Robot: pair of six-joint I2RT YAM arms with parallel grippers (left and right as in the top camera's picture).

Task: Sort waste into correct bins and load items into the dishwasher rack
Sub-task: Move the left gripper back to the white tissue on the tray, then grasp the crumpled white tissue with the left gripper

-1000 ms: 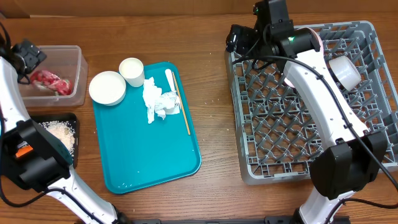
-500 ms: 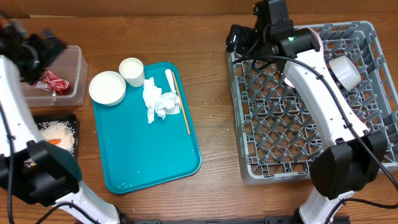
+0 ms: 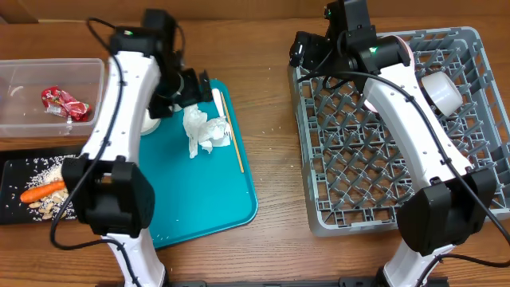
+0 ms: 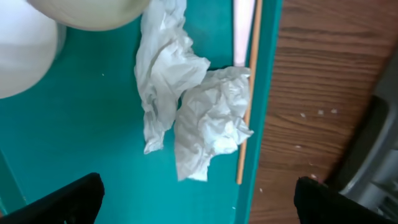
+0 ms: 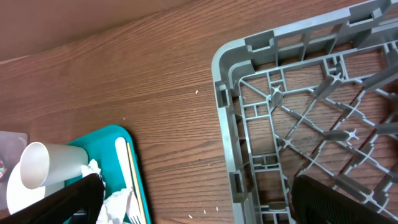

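Crumpled white napkins [image 3: 205,131] [image 4: 193,106] lie on the teal tray [image 3: 199,191], beside a white fork [image 3: 216,97] [image 4: 242,25] and a thin wooden stick [image 3: 237,143]. My left gripper [image 3: 190,84] [image 4: 199,205] hovers open well above the napkins, holding nothing. A white bowl [image 4: 22,56] and the cup [image 4: 93,9] [image 5: 36,165] sit at the tray's far left corner, mostly under the left arm in the overhead view. The clear tub [image 3: 24,119] holds the red wrapper [image 3: 64,104]. The black tray [image 3: 16,171] carries a carrot [image 3: 40,192] and rice. My right gripper [image 3: 307,52] [image 5: 199,202] is open and empty at the grey rack's [image 3: 382,159] [image 5: 227,81] far left corner. Another white bowl [image 3: 442,92] rests in the rack.
A strip of bare wooden table [image 3: 275,151] runs between the teal tray and the rack, with small crumbs on it. A pink rim [image 3: 408,46] shows behind the right arm in the rack. The right arm stretches across the rack.
My left arm has swung right from over the clear tub to above the teal tray's napkins, uncovering the tub and black tray. The right arm has not moved.
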